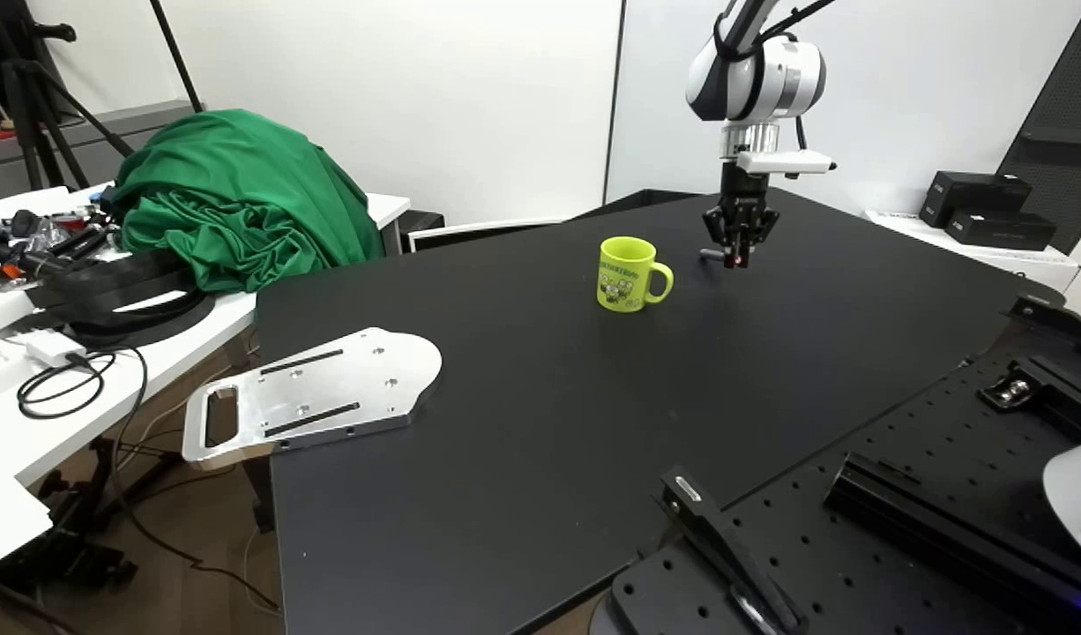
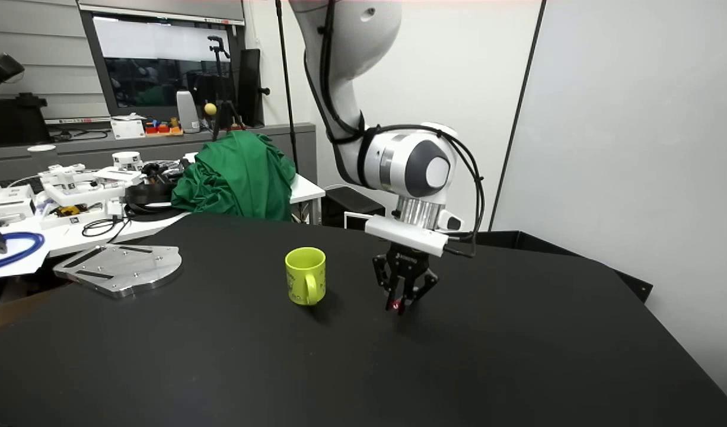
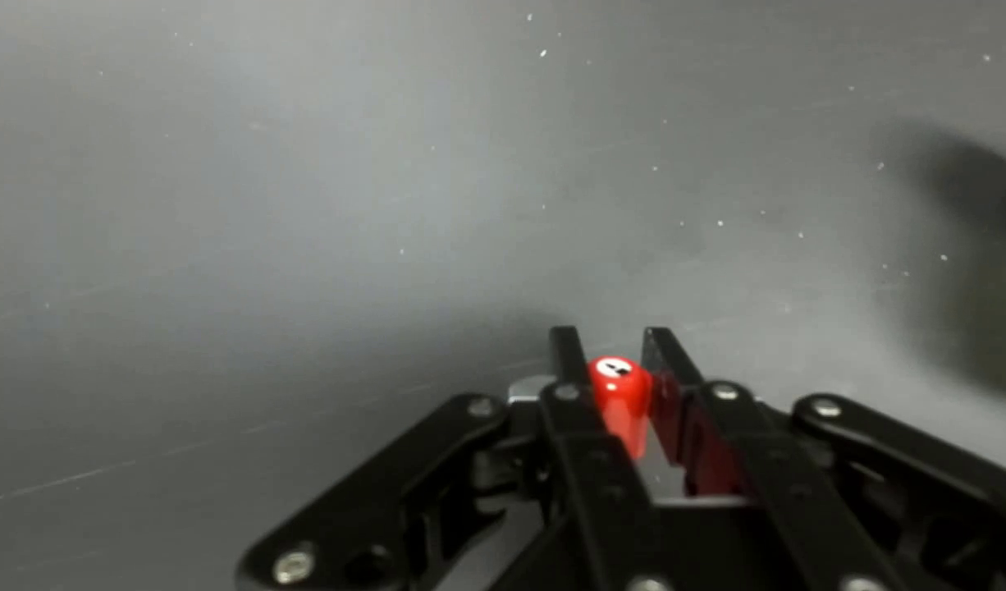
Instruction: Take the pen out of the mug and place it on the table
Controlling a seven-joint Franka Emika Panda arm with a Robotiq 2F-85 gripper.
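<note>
The yellow-green mug (image 1: 622,275) stands upright on the black table (image 1: 523,494). It shows in both exterior views (image 2: 297,281), its handle toward the gripper's side. My gripper (image 1: 736,257) is low over the table, beside the mug on its handle side; it also shows in an exterior view (image 2: 399,307). In the wrist view my fingers (image 3: 612,341) are close together, shut on the red pen (image 3: 624,402). The pen's round end with a white mark faces up between the fingertips. The fingers hide part of the pen. Whether it touches the table cannot be told.
A flat metal plate (image 1: 346,388) lies at the table's edge, beyond the mug from the gripper. A green cloth (image 1: 241,194) and clutter cover a white desk (image 1: 183,348). Black boxes (image 1: 999,227) stand on a white surface behind the table. Black rails (image 1: 937,547) line the base.
</note>
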